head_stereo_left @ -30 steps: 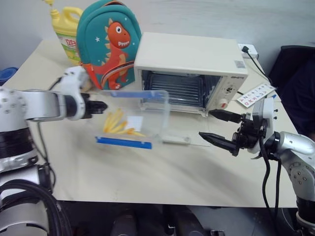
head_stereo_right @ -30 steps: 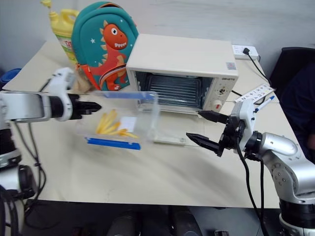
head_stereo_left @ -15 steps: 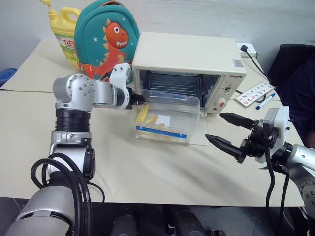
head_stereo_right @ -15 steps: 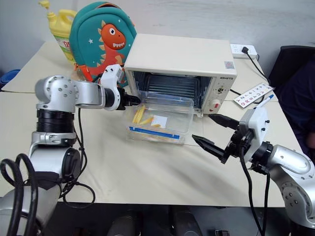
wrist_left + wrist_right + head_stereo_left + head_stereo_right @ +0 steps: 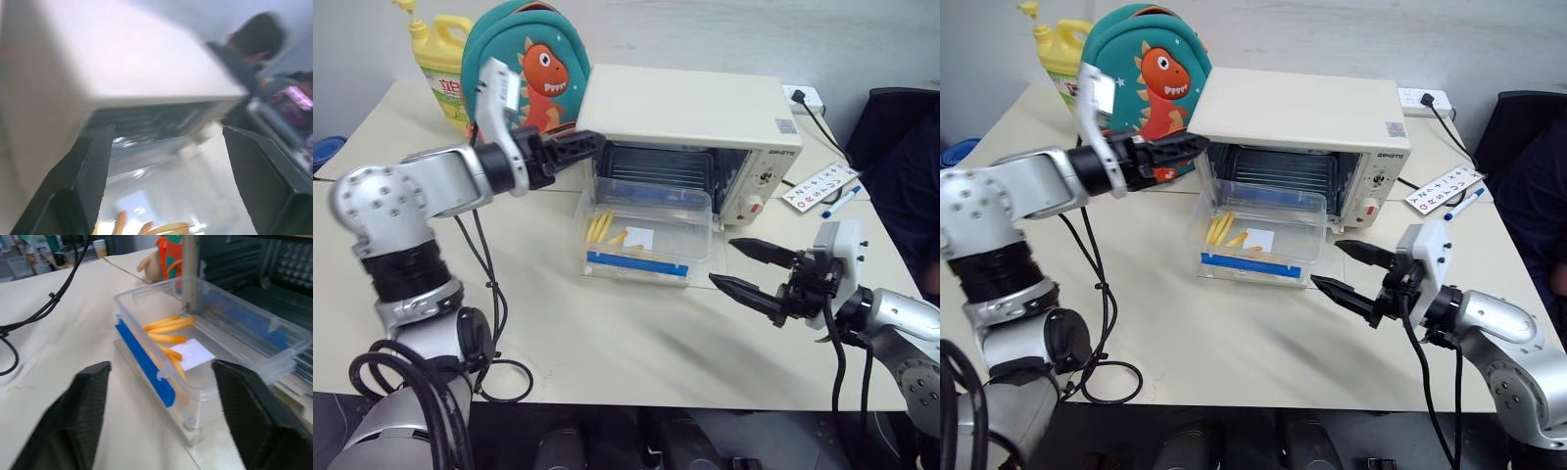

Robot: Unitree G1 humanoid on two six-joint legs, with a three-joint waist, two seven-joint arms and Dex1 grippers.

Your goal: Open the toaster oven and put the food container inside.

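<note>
Writing on the cream oven is too small to read. The clear container with fries lies on its lowered door. Left gripper and right gripper are spread, empty.

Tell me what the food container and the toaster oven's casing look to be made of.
Food container: clear, glossy plastic by its look; the yellow sticks and a white label show through its walls, and its clip strips are opaque blue. Toaster oven: a smooth, matte cream casing, probably painted metal, though the look leaves that open.
</note>
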